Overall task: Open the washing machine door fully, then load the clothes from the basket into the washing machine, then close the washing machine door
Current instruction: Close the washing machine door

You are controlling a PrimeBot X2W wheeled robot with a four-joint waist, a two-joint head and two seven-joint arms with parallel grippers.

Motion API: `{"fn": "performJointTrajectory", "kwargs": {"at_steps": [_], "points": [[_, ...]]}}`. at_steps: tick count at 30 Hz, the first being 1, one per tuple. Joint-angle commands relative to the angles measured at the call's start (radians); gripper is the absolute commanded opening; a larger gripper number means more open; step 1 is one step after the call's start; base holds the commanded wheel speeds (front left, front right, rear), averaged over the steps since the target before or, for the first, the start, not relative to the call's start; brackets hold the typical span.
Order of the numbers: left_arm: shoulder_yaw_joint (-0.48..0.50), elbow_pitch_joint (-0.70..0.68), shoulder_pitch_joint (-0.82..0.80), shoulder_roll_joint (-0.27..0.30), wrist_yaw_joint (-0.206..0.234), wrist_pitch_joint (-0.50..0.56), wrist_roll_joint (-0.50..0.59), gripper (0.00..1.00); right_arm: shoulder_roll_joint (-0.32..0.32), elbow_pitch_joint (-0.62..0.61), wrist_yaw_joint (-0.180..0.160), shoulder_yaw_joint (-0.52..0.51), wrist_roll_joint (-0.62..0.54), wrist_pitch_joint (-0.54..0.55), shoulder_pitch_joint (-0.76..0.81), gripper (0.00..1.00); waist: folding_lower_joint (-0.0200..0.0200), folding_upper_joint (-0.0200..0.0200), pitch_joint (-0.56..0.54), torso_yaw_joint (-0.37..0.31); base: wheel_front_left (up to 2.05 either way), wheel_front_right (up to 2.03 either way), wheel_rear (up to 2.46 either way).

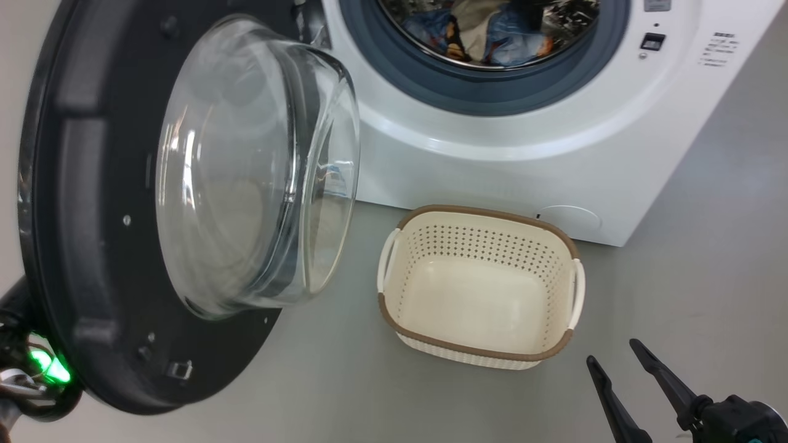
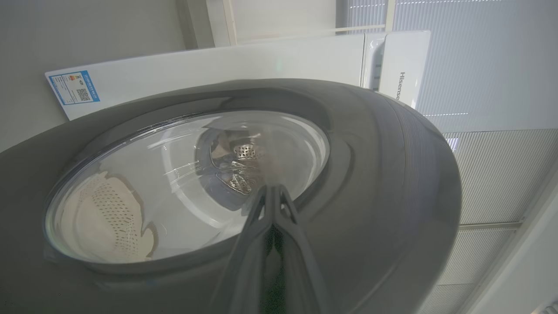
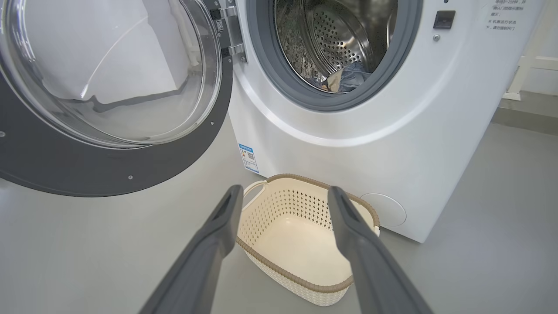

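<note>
The washing machine door [image 1: 92, 246] swings half open at the left, its glass bowl [image 1: 252, 166] bulging toward the washer; it also fills the left wrist view [image 2: 370, 174] and shows at the left of the right wrist view [image 3: 109, 165]. My left gripper [image 2: 272, 188] is shut, its tips lying against the door's outer face by the window rim. The clothes [image 1: 492, 31], blue and cream, lie in the drum of the washing machine [image 1: 523, 166], also seen as [image 3: 344, 78]. The basket [image 1: 480, 286] stands empty on the floor before the washer [image 3: 305, 226]. My right gripper [image 1: 612, 357] is open, low at the right.
Grey floor [image 1: 708, 277] spreads around the basket and to the right of the washer. A round service flap [image 3: 383, 209] and a blue energy label [image 3: 247, 158] sit low on the washer's front. A green light [image 1: 52, 366] glows on my left arm behind the door.
</note>
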Motion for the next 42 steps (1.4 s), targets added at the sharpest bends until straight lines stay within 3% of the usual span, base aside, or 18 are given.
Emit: {"fn": "performJointTrajectory", "kwargs": {"at_steps": [1,11,19,24,34,42], "points": [[0.007,-0.049,-0.001,0.028,0.005,0.018,0.010,0.00,-0.006,-0.017,0.002,0.016,-0.001,-0.005,-0.027,1.00,-0.0001,-0.0001,-0.011,-0.022,0.00,0.00,0.00],[-0.062,-0.224,0.057,-0.031,0.028,0.013,0.047,0.00,0.056,-0.008,0.002,-0.006,-0.002,-0.005,-0.066,1.00,-0.0001,-0.0001,-0.008,-0.129,0.00,0.00,0.00],[-0.142,-0.267,0.045,-0.082,0.031,-0.041,0.083,0.00,0.073,-0.002,0.002,-0.012,0.000,-0.005,-0.095,1.00,-0.0001,-0.0001,-0.004,-0.197,0.00,0.00,0.00],[-0.188,-0.262,0.022,-0.100,0.008,-0.082,0.077,0.00,0.081,-0.002,0.002,-0.013,0.002,-0.005,-0.104,1.00,-0.0001,-0.0001,0.001,-0.220,0.00,0.00,0.00],[-0.315,-0.129,-0.037,-0.111,-0.117,-0.243,0.069,0.00,0.092,0.013,0.002,0.025,0.002,-0.005,-0.101,1.00,-0.0001,-0.0001,-0.023,-0.277,0.00,0.00,0.00],[-0.359,-0.029,-0.071,-0.112,-0.178,-0.322,0.053,0.00,0.096,0.026,0.002,0.031,-0.003,-0.005,-0.082,1.00,-0.0001,-0.0001,-0.058,-0.322,0.00,0.00,0.00]]}}
